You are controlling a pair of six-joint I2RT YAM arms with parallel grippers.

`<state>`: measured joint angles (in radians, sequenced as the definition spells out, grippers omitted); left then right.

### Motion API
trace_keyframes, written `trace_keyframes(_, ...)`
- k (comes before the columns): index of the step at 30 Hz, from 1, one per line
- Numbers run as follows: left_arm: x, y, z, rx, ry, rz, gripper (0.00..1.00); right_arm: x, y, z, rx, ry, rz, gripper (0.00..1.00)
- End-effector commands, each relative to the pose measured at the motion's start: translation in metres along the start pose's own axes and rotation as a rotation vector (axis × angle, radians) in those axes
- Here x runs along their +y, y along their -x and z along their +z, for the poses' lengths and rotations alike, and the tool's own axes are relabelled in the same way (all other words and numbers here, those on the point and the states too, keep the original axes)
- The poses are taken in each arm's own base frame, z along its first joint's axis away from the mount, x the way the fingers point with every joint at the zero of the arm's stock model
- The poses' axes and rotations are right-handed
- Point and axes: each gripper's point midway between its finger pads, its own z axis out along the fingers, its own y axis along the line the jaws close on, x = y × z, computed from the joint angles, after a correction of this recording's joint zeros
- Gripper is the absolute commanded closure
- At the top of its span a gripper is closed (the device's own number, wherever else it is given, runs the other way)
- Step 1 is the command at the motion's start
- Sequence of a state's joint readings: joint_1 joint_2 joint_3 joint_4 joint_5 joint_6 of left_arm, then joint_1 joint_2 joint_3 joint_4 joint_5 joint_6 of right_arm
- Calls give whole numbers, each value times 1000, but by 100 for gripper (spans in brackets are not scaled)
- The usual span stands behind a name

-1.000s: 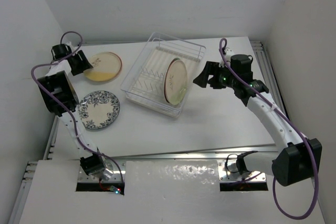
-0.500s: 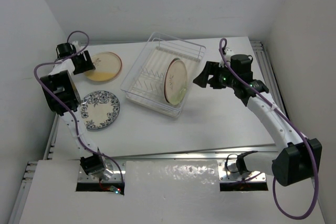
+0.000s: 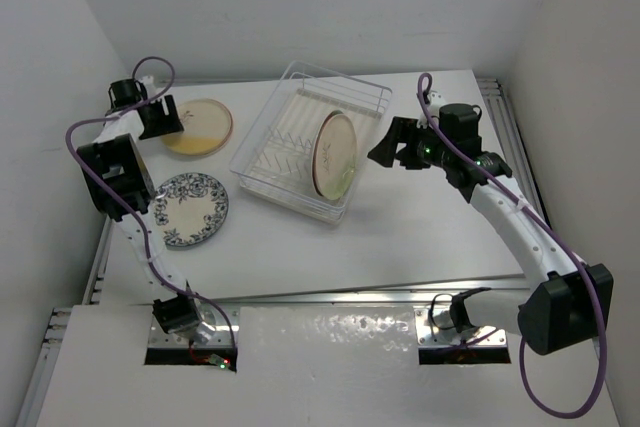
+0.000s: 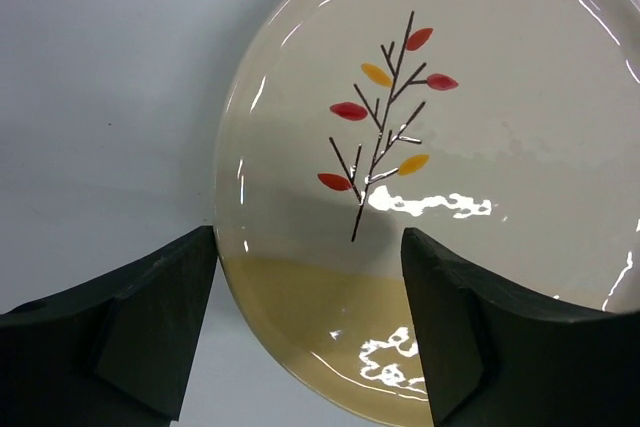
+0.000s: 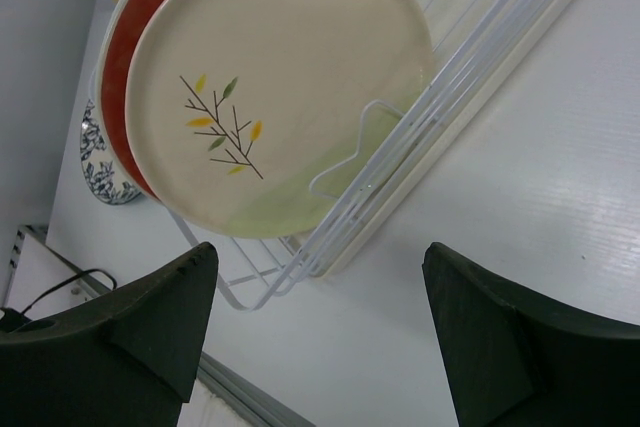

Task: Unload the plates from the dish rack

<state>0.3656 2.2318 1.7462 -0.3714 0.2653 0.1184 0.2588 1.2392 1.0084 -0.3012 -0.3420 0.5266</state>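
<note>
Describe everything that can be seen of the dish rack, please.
The rack is a rectangular white wire frame with open sides and a whitish ridged base with thin upright dividers. It stands flat on the white table, toward the far side, turned at an angle to the table's edges. Most slots are free. At its right end two plates stand on edge: a cream plate with a sprig motif and, right behind it, a red plate.

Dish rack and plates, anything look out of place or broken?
Nothing stands out. The rack sits skewed on the table but flat; the cream plate and red plate stand upright in it; the yellow plate and blue plate lie flat, unbroken, left of it.
</note>
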Motion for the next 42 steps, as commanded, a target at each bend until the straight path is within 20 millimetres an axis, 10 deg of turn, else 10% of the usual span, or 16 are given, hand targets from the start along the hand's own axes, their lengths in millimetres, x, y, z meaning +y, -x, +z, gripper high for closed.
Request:
trace_keyframes(1,-20,56,-37,-136,-20,66,28,5,4,-3,-13,5,-24,18)
trace_keyframes(5,-17,91,-63,-217,48,80,24,-8,1,-5,-2,-62,-34,18)
trace_keyframes(10,-61,159,-146,-417,37,131,23,-23,-5,-6,10,-132,-40,18)
trace_keyframes(14,-179,186,-225,-507,-120,301,27,-40,-9,-7,-4,-215,-30,17)
trace_keyframes(19,-340,113,-266,-371,-379,532,29,-53,-15,-8,-56,-260,-28,18)
trace_keyframes(25,-441,30,-283,-281,-500,720,29,-60,-27,-19,-37,-280,-95,17)
trace_keyframes(42,-447,-30,-227,-155,-311,812,56,-70,-60,-35,-34,-297,-99,16)
